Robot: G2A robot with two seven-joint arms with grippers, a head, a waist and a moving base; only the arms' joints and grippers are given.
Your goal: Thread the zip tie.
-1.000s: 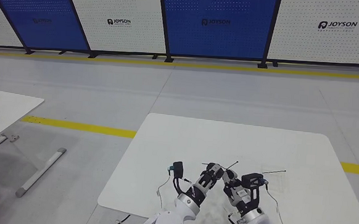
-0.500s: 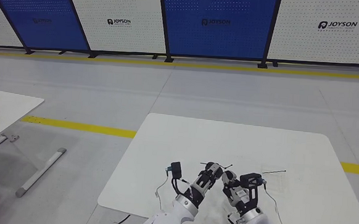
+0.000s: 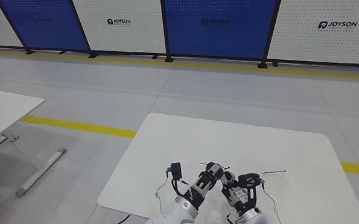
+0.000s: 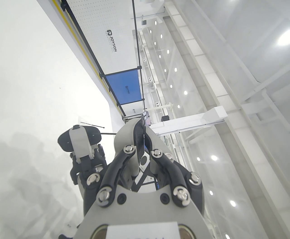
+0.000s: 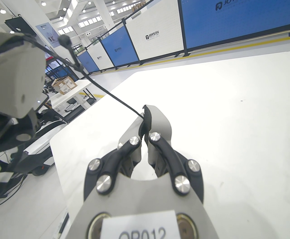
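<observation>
Blue/white panels (image 3: 216,21) in bg, side table (image 3: 6,111) left.

Zip tie (image 5: 108,92): plain black, leading off the right gripper (image 5: 145,117). Right and left gripper (image 4: 142,126): grey fingers (image 5: 162,120), black pads (image 5: 147,115), silver fasteners (image 5: 181,182). Table (image 5: 226,101) beneath the grippers: plain white. Panels (image 5: 226,22) beyond them: blue and white, dotted. Floor line (image 5: 226,51) ahead of the right gripper: yellow.

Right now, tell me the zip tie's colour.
Black; the zip tie shows best in the right wrist view.
</observation>
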